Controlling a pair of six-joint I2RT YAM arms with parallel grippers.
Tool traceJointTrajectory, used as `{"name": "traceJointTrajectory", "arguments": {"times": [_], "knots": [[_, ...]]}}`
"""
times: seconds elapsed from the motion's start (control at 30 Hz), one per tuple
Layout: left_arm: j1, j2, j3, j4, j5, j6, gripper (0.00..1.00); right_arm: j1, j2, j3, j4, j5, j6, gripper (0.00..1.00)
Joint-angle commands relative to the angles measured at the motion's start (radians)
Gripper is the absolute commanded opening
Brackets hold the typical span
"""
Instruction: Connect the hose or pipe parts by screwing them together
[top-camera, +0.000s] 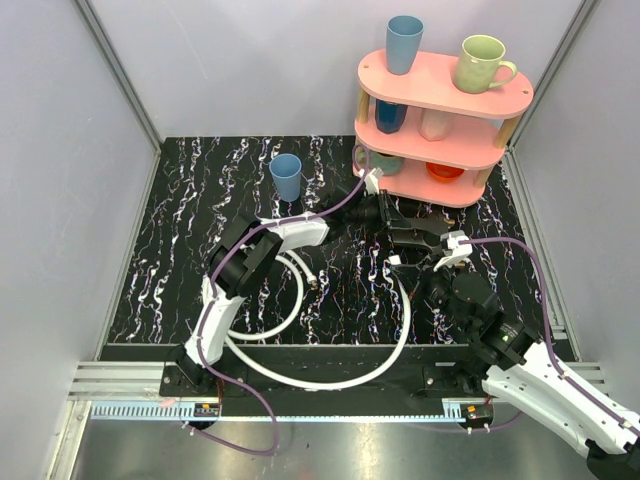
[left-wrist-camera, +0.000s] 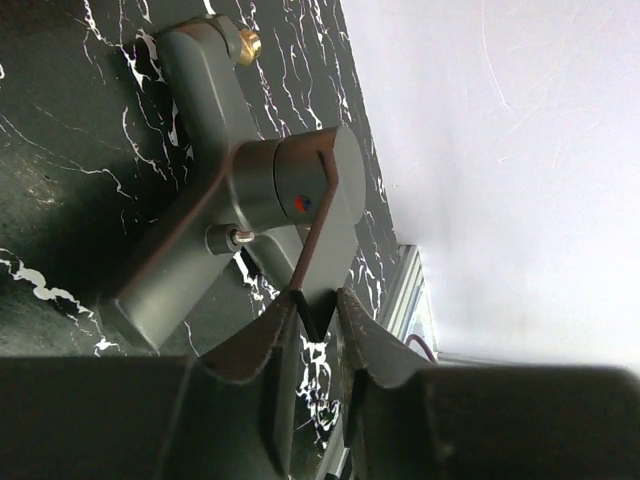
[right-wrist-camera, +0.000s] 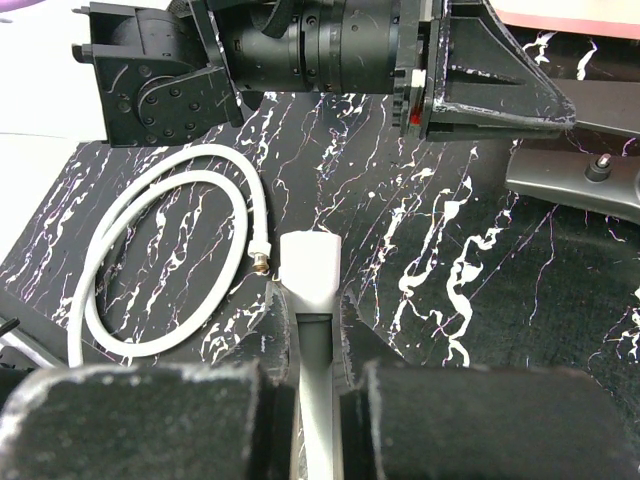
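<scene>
White hose end sits clamped between the fingers of the right gripper, its long axis running straight out ahead along them. Just left of its tip, on the marbled table, lies the brass fitting of the smaller hose loop. Ahead and to the right lies the dark grey tap; the left gripper pinches its lever. The right arm looks nearer to either joint.

Top cam overhead, whole table; wrist cams close, low, share grey faucet.
</scene>
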Motion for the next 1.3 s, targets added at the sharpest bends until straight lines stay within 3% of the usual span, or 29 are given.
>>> {"name": "traceJointTrajectory", "arguments": {"times": [0.0, 0.1, 0.33, 0.6, 0.73, 0.87, 1.27], "knots": [[-0.001, 0.005, 0.067, 0.050, 0.025, -0.012, 0.10, 0.003, -0.004, 0.026, 0.023, 0.025, 0.001, 0.00], [0.009, -0.015, 0.053, 0.041, 0.027, -0.007, 0.00, 0.003, 0.000, 0.031, 0.023, 0.030, -0.004, 0.00], [0.098, -0.151, -0.063, -0.023, 0.050, 0.048, 0.00, 0.003, 0.006, 0.040, 0.023, 0.028, -0.013, 0.00], [0.270, -0.320, -0.181, -0.373, 0.192, 0.287, 0.00, 0.003, 0.016, 0.045, 0.019, 0.045, -0.028, 0.00], [0.363, -0.334, -0.183, -0.586, 0.263, 0.441, 0.00, 0.003, 0.036, 0.045, 0.028, 0.045, -0.028, 0.00], [0.455, -0.340, -0.149, -0.812, 0.193, 0.617, 0.00, 0.003, 0.051, 0.039, 0.052, 0.037, -0.019, 0.00], [0.601, -0.391, -0.132, -0.998, 0.113, 0.766, 0.00, 0.003, 0.014, 0.039, 0.028, 0.037, -0.027, 0.00]]}}
